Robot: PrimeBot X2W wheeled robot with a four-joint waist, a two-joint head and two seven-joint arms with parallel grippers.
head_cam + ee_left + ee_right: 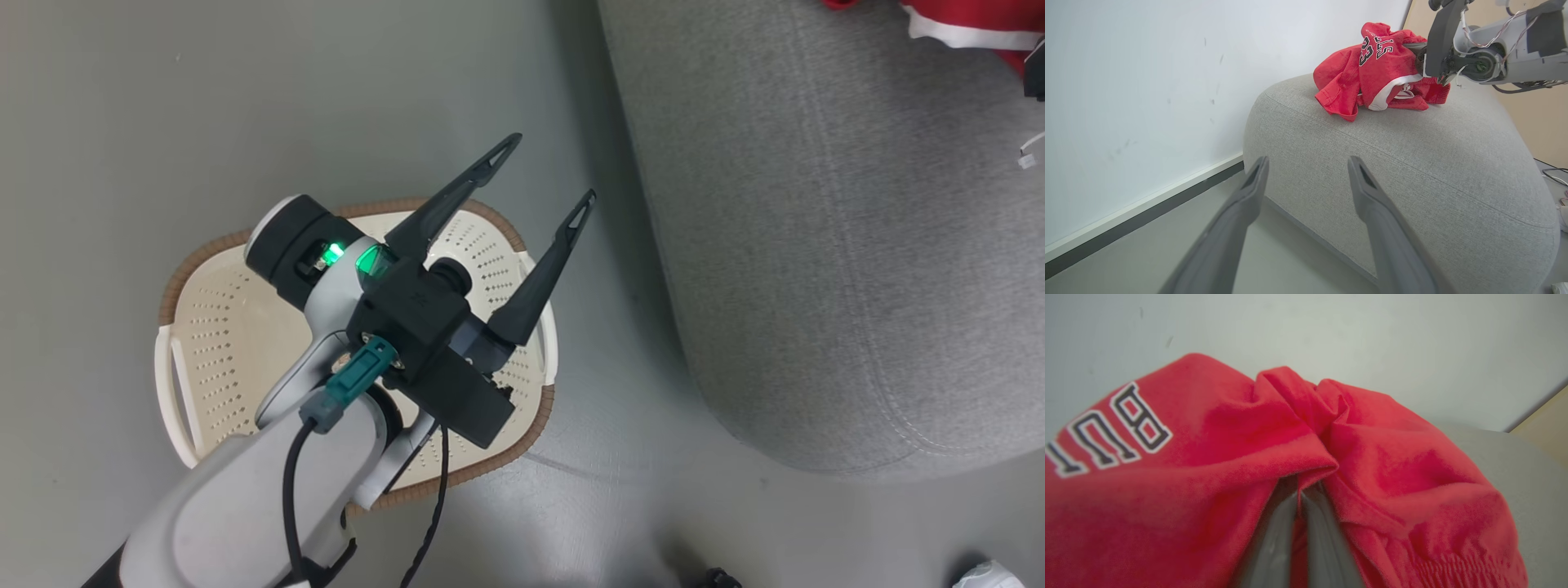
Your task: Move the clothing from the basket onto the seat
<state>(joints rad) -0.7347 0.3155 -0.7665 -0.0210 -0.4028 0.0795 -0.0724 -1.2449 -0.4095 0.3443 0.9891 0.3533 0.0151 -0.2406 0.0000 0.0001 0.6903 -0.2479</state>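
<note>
On the grey sofa (1412, 171), before a pale wall (1126, 81), the red clothing (1380, 73) lies in a crumpled heap. It looks thin, soft and light, so it will likely sag and slip rather than hold a shape, and a bunched fold or the white-trimmed hem seems the best place to pinch. The right gripper (1301, 498) has its fingers pressed together on such a fold in the heap. The left gripper (552, 167) hangs with fingers wide apart above the basket (220, 327), which stands on the floor (163, 122) beside the sofa and looks empty where its inside shows.
</note>
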